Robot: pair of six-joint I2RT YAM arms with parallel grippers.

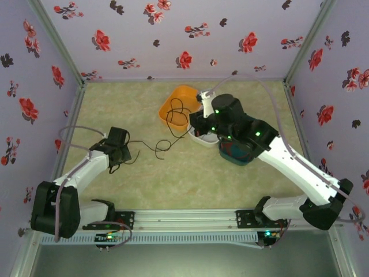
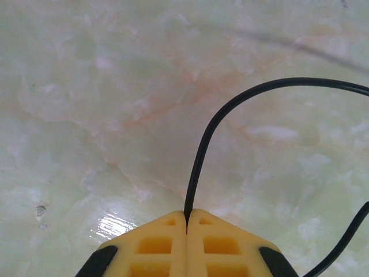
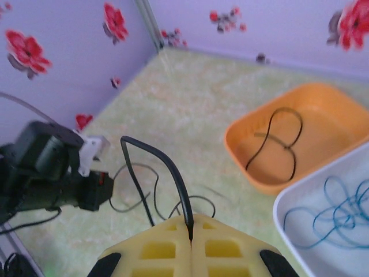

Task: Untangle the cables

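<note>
A black cable (image 1: 151,144) runs across the table from my left gripper (image 1: 122,154) toward the orange tray (image 1: 170,99), where another one lies looped (image 3: 286,147). In the left wrist view, the left gripper (image 2: 187,222) is shut on this black cable (image 2: 230,107) just above the table. My right gripper (image 1: 196,122) hovers near the trays. In the right wrist view it (image 3: 191,229) is shut on a stretch of black cable (image 3: 168,167) that arches up and drops to the table. A blue cable (image 3: 340,214) lies coiled in the white tray (image 3: 286,203).
The orange tray (image 3: 242,157) and white tray (image 1: 203,140) stand side by side at the back middle. A teal object (image 1: 236,156) sits under the right arm. Flowered walls close in the left, back and right sides. The left arm's wrist (image 3: 52,173) is in the right wrist view.
</note>
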